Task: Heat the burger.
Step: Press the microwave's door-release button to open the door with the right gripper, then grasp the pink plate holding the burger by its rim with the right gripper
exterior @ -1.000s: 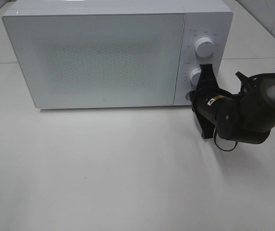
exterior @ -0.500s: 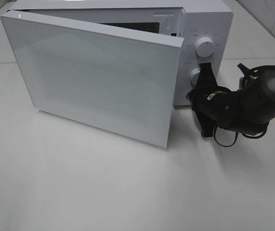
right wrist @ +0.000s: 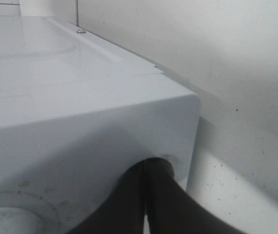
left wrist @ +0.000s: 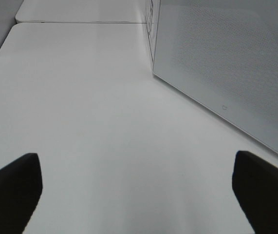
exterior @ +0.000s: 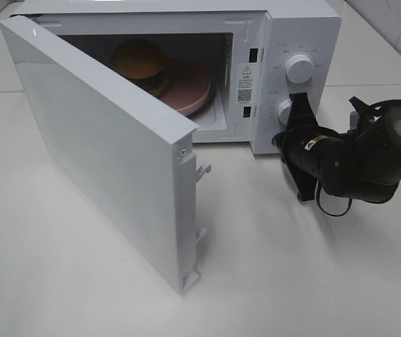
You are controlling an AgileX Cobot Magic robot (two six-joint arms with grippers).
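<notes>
The burger (exterior: 140, 62), with a golden-brown bun, sits on a round pink plate (exterior: 189, 88) inside the white microwave (exterior: 305, 28). The microwave door (exterior: 109, 161) stands wide open, swung out toward the front left. My right gripper (exterior: 284, 140) is shut, its tips against the lower right of the control panel, below the lower knob (exterior: 285, 110). In the right wrist view its fingers (right wrist: 146, 195) press together against the microwave's corner. My left gripper (left wrist: 136, 195) is open and empty over bare table, beside the door's outer face (left wrist: 226, 68). It is out of the exterior view.
The upper knob (exterior: 299, 68) sits above the lower one on the panel. The open door reaches far out over the table (exterior: 312, 281) in front of the microwave. The right arm lies to the right of the microwave. A tiled wall stands at the back right.
The microwave door has swung from shut to wide open, which brought the burger and pink plate into view. My right gripper has stayed at the panel's lower corner.
</notes>
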